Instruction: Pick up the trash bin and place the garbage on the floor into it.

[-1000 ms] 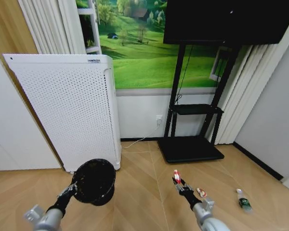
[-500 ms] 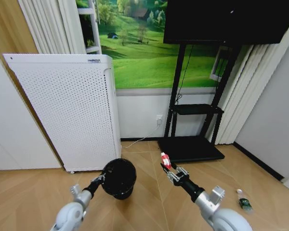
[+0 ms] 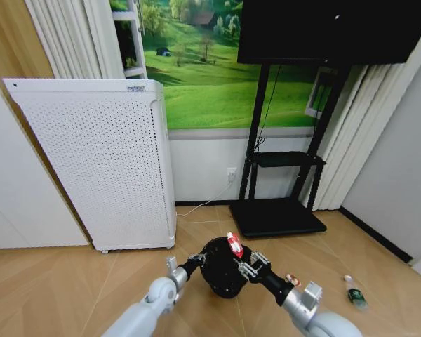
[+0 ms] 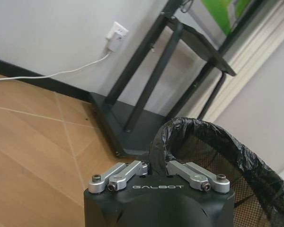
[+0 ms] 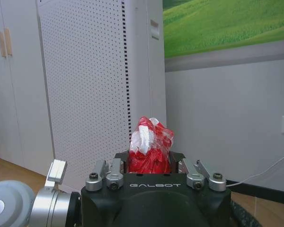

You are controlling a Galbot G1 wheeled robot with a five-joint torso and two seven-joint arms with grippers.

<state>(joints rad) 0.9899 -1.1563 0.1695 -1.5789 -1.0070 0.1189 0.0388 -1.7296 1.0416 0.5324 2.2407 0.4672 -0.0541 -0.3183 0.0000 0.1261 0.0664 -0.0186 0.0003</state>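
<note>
The black mesh trash bin (image 3: 223, 270) hangs tilted above the wooden floor, lined with a black bag. My left gripper (image 3: 196, 261) is shut on its rim (image 4: 166, 137). My right gripper (image 3: 240, 261) is shut on a crumpled red-and-white wrapper (image 3: 233, 243), which sits right at the bin's opening. In the right wrist view the wrapper (image 5: 150, 145) sticks up between the fingers. More garbage lies on the floor at the right: a red-and-white piece (image 3: 293, 281) and a small clear bottle with a green label (image 3: 354, 291).
A tall white perforated appliance (image 3: 98, 161) stands against the wall at the left. A black TV stand (image 3: 277, 214) with a flat base is behind the bin. A white cable (image 3: 200, 205) runs along the skirting. Open floor lies at the front left.
Both arms have come together at the middle. The bin has moved right with the left gripper, and the wrapper has moved left until it is over the bin's mouth.
</note>
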